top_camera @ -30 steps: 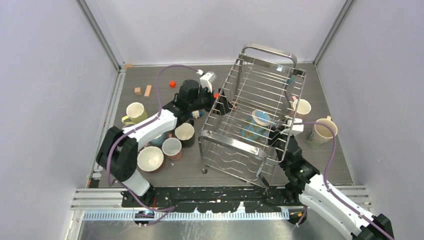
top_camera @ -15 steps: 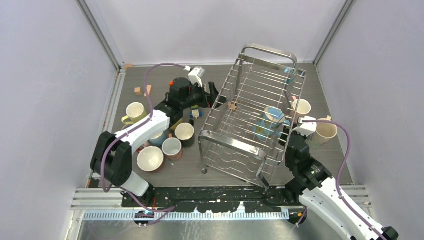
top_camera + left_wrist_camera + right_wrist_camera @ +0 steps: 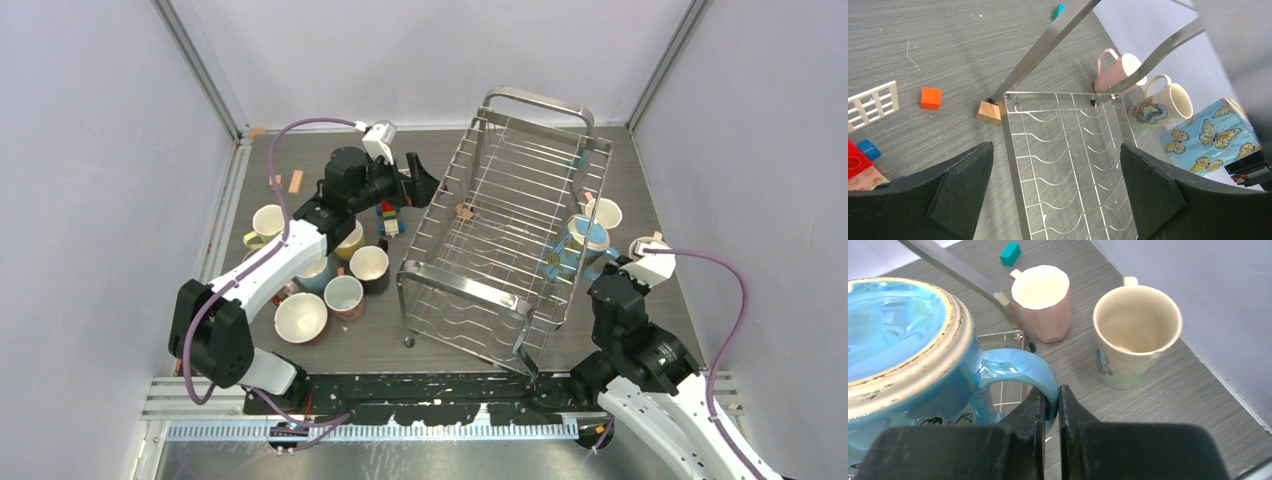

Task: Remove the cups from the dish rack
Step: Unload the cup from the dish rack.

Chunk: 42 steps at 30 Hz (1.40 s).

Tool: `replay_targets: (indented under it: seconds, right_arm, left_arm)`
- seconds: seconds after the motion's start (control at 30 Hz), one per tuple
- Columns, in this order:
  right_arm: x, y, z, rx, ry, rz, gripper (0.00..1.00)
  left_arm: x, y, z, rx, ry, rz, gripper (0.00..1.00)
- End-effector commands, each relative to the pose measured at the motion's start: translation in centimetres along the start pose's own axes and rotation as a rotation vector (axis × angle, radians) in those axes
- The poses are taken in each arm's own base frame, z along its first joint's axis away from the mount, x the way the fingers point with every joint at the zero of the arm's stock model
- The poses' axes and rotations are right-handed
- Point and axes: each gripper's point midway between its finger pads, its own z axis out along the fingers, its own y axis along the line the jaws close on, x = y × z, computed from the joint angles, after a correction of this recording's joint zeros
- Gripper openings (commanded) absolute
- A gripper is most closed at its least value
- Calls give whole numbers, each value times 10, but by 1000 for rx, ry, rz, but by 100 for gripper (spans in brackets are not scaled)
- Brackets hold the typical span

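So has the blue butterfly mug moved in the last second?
Yes. Gripped in the right tool, the blue mug shifted right, from the dish rack's middle to its right wall.

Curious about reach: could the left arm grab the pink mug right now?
Probably not: the dish rack stands between the open left gripper and the pink mug on its far side.

rack (image 3: 462, 284): shiny bare steel wire. blue mug (image 3: 903, 335): glossy glaze. pink mug (image 3: 1040, 307): matt. counter (image 3: 948, 45): matt grey wood-grain.
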Motion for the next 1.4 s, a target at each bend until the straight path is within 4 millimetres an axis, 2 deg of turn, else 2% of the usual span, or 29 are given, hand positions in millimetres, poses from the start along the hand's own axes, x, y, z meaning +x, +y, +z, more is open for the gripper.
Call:
replay_targets:
  seconds: [0.0,0.27,0.63,0.93,1.1,1.23,1.37]
  right_arm:
    - [-47,-16,-13,70,-106,207,1]
    - [-70,-52,-31,191,-137,261,1]
    - [-129,-79,-61,205,-212,347,1]
    - [-164,-82,-75,180,-235,377,1]
    - [-192,-86,-87,159,-257,398,1]
    - [-213,-76,-92,113,-256,408,1]
    - [-236,-52,-95,16,-241,435,1]
  left_arm:
    - [-44,-25,-17,30,-95,28,99]
    - [-66,-50,-28,83,-111,45,99]
    - [-96,-77,-43,134,-146,79,100]
    - [-118,-97,-52,176,-172,99,100]
    - [-128,-107,-55,205,-183,119,100]
    - [-136,-117,-57,239,-200,145,100]
    - [-146,-129,-62,283,-230,191,100]
